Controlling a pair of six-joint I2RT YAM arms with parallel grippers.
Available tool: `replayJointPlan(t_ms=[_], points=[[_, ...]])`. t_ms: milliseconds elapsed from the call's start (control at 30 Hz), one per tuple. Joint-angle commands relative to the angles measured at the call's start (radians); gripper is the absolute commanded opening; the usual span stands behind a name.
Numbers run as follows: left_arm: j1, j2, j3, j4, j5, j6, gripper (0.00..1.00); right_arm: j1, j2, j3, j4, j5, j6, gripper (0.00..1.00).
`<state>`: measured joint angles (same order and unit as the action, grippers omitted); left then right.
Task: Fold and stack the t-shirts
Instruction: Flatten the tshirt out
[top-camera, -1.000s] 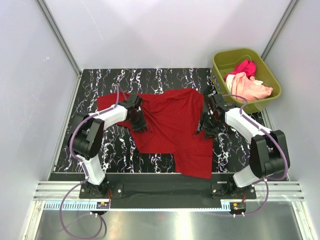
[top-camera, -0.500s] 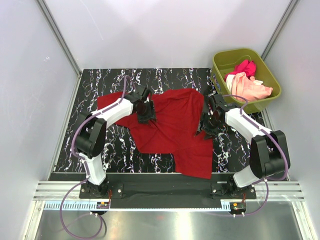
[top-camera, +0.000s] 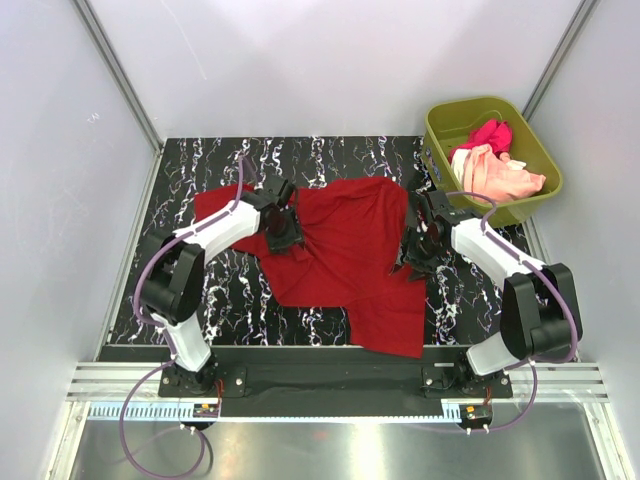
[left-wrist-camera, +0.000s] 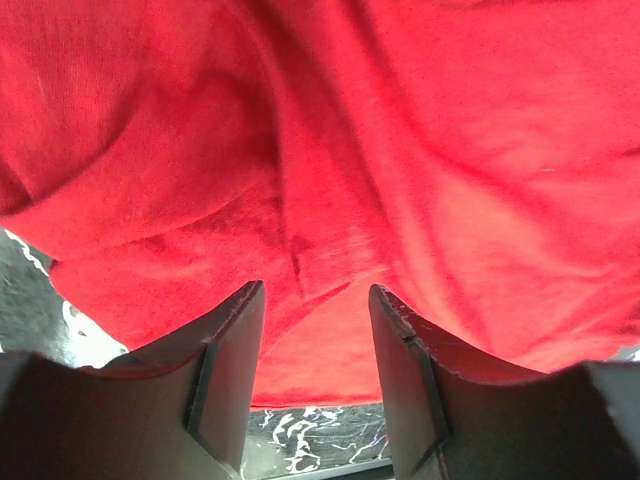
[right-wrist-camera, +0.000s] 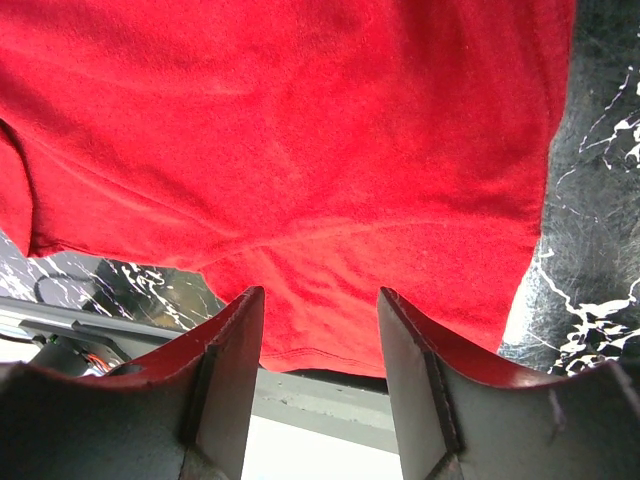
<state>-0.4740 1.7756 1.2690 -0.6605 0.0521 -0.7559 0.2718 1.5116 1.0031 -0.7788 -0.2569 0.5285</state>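
A: How did the shirts lie?

B: The deep red t-shirt (top-camera: 345, 250) was spread open and rumpled across the middle of the dark marbled surface (top-camera: 230, 300), one corner trailing to the near edge. The magenta-pink shirt (top-camera: 490, 133) and the pale peach shirt (top-camera: 500, 177) sat bunched in the olive tub (top-camera: 548, 163) at the far right.

A: The claws?

B: The left claw (left-wrist-camera: 315, 300) was over the shirt's left part and the right claw (right-wrist-camera: 320, 300) was at its right edge. Both had fingers parted with nothing pinched between them.

A: Any change over the last second?

B: The left arm had reached farther in over the cloth. The right arm had barely shifted, and the shirt's outline looked the same.

A: Anything unclear?

B: From above, the left fingertips were hidden under the wrist. I could not find the collar. The tub wall cut off the bunched shirts.
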Motion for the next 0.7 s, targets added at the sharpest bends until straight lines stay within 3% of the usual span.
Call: replayJointPlan(t_ms=[0,467,667], points=[[0.002,0.001,-0.049,0.047,0.032,-0.097,0.5,-0.006,-0.044,-0.008,0.012,-0.013,-0.004,0.56],[0.005,0.067,-0.066,0.142,0.066,-0.118,0.48,-0.006,-0.06,-0.02,0.01,-0.019,0.002,0.55],[0.005,0.087,-0.05,0.164,0.072,-0.111,0.43,-0.005,-0.056,-0.014,0.007,-0.021,0.001,0.55]])
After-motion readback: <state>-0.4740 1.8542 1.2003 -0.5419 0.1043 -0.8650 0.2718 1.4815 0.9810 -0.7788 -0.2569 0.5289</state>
